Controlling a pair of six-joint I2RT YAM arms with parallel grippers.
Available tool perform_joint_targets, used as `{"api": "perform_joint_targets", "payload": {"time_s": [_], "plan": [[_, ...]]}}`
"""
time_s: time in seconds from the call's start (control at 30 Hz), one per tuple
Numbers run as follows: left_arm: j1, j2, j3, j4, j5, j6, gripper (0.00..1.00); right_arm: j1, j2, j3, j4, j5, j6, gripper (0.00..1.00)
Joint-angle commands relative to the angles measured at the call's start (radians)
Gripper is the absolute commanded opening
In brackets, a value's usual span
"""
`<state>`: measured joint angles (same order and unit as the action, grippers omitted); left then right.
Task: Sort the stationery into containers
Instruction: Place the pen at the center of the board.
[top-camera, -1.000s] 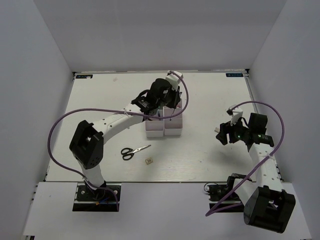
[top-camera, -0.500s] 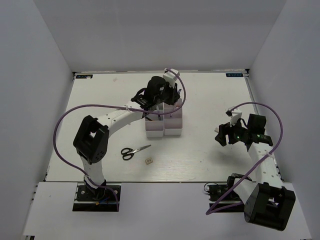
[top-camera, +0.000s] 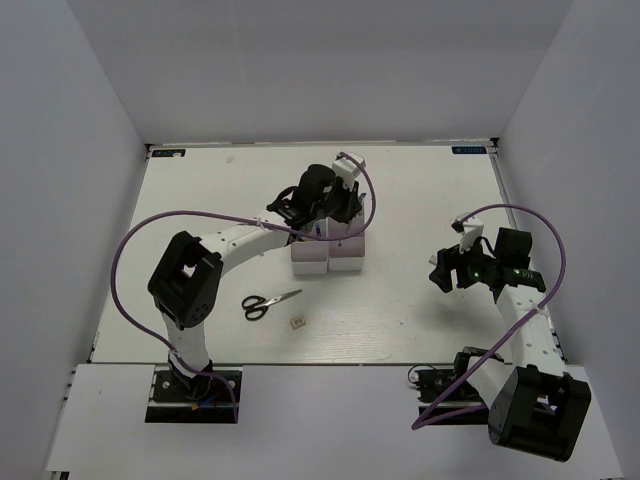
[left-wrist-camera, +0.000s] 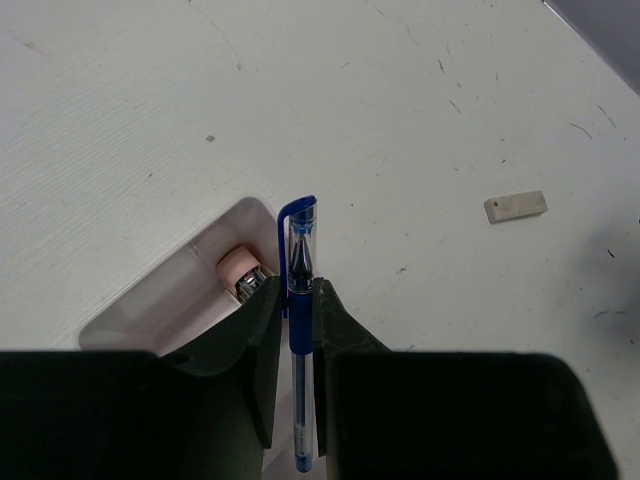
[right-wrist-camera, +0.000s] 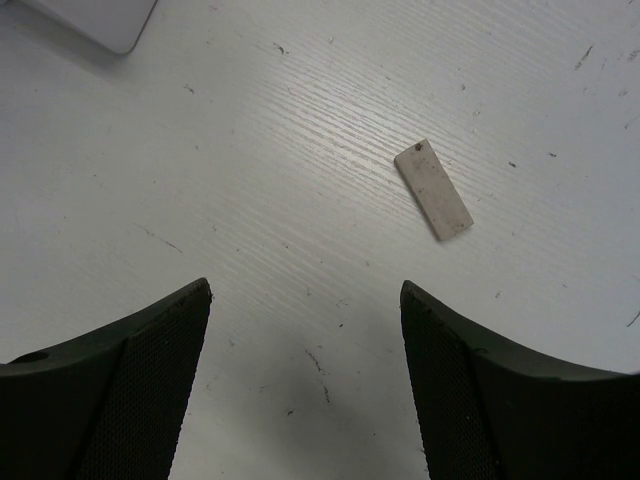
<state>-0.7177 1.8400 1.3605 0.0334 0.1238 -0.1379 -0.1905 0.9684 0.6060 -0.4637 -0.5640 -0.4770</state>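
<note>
Blue plastic, thin and smooth: the blue pen (left-wrist-camera: 299, 330) was clamped between the two fingers of the left gripper (left-wrist-camera: 297, 292), right above the rim of the containers (left-wrist-camera: 160, 300), at the corner of one compartment where a pale-capped thing (left-wrist-camera: 240, 270) lay inside. You could judge the pen as light and stiff, but round and slippery, so it might roll or slide in the pads if the grip were loosened slowly. The barrel below the cap, where the fingers held it, looked a good place to take it. Its long axis ran along the fingers, in the direction the gripper reached. The capped end with the clip pointed away from the wrist, toward the table (left-wrist-camera: 450, 100) just beside the compartment's wall, and the other end showed past the fingers, on the wrist side. In my judgement you needed to bring it a little more over the opening before letting go. The right gripper (right-wrist-camera: 305, 290) stood wide apart and empty, well away from the containers, hovering over the small white eraser (right-wrist-camera: 433, 188), which lay flat on the table.
</note>
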Motion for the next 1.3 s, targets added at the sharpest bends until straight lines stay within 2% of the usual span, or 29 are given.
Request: {"api": "perform_joint_targets", "payload": {"time_s": [0.0, 0.27, 0.67, 0.97, 1.27], "plan": [[-0.008, -0.047, 0.0, 0.026, 0.007, 0.015, 0.01, -0.006, -0.014, -0.003, 0.022, -0.02, -0.003, 0.79], [-0.022, -0.093, 0.042, 0.036, 0.016, 0.024, 0.01, -0.004, -0.004, -0.008, 0.023, -0.022, -0.009, 0.79], [-0.009, -0.073, 0.063, 0.054, 0.008, 0.032, 0.01, -0.006, 0.004, -0.015, 0.03, -0.022, -0.018, 0.79], [0.03, -0.038, 0.049, 0.091, 0.004, 0.027, 0.01, -0.004, 0.012, -0.022, 0.03, -0.023, -0.025, 0.79], [0.043, -0.021, -0.04, 0.155, 0.005, 0.035, 0.01, -0.004, 0.021, -0.022, 0.031, -0.022, -0.029, 0.79]]}}
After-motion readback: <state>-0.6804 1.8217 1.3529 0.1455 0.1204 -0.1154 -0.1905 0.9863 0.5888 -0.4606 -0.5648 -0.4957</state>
